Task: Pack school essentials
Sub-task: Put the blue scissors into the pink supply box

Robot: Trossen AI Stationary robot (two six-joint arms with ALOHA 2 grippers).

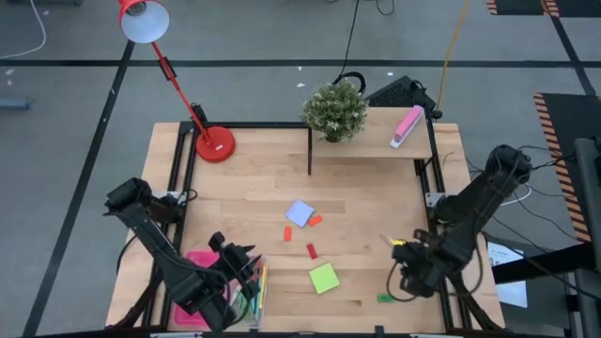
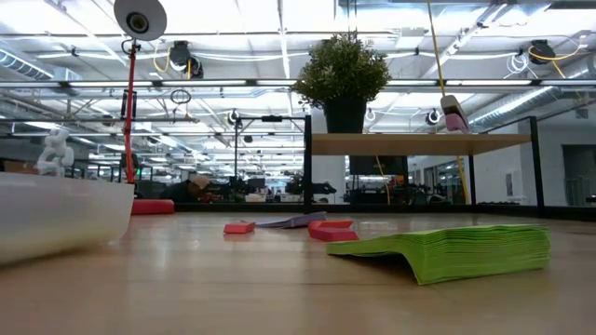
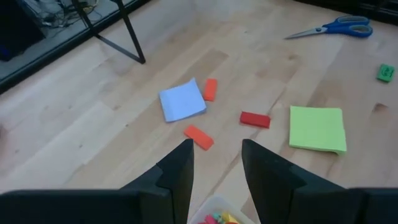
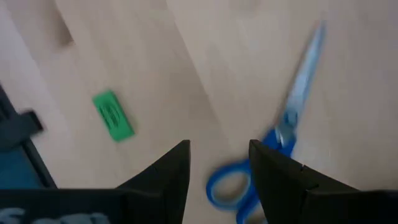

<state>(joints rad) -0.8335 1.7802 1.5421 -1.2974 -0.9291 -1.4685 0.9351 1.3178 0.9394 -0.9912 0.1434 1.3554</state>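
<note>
Currently, findings by item:
Left gripper (image 3: 214,158): poised above the pink tray (image 1: 199,284) at the table's near left corner; fingers parted, nothing between them.
Right gripper (image 4: 219,165): low over the table's near right side, directly above the blue-handled scissors (image 4: 273,149); fingers spread, not touching the scissors.
Green eraser (image 4: 113,116): flat on the wood, near the scissors, apart from them.
Green note pad (image 1: 324,277): on the table near the front, between the two arms.
Pale-blue note pad (image 1: 300,213): mid-table, an orange block (image 1: 316,220) just beside it.
Other blocks: an orange one (image 1: 287,233) and a red one (image 1: 312,251) lie loose between the two pads.
Tray contents: pens (image 1: 260,286) along its right edge; other small coloured items inside, too small to tell.
Shelf: holds a potted plant (image 1: 334,110) and a pink-and-white block (image 1: 407,126).
Red lamp (image 1: 214,144): far left of table.
</note>
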